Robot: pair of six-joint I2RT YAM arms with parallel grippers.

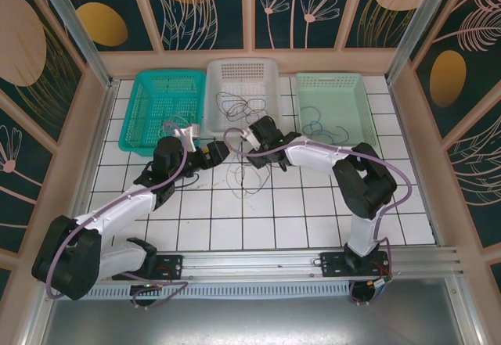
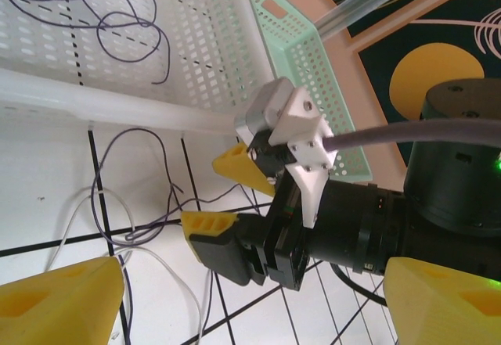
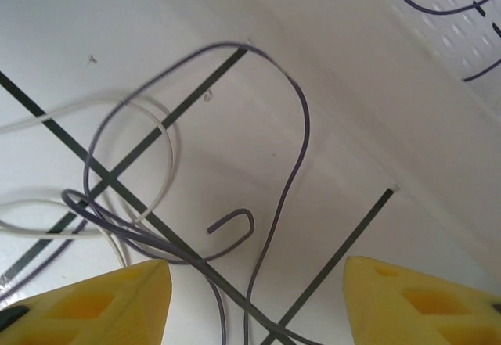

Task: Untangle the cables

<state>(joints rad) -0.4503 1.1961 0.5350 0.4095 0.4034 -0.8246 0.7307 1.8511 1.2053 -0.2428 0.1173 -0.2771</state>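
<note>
A loose tangle of thin, floppy cables (image 1: 244,174), some dark purple and some whitish, is seen on the white tiled table (image 1: 297,220), just in front of the middle basket and between the two gripper heads. In the right wrist view a dark purple cable (image 3: 302,126) is laid in a tall open loop with a small hooked end. It is crossed at the left by a whitish cable (image 3: 169,138) curled in a loop of its own, and both lie flat on the tiles. More dark purple loops (image 1: 244,109) are contained in the white perforated plastic basket (image 1: 235,70), and another dark wire (image 1: 319,122) lies in the pale green plastic basket (image 1: 352,87) to its right. A teal plastic basket (image 1: 156,87) is set touching the white one on its left. The right gripper (image 3: 255,286) is poised low over the tangle with its yellow fingers (image 3: 94,306) spread wide. Nothing is clamped, and the purple cable passes on the table under the gap. Whether the fingers touch the wires cannot be told. The left gripper (image 2: 254,278) is likewise opened wide, with nothing between its yellow fingers (image 2: 63,298). It is pointed at the right gripper close in front of it, with the tangle spread on the tiles beside them.
</note>
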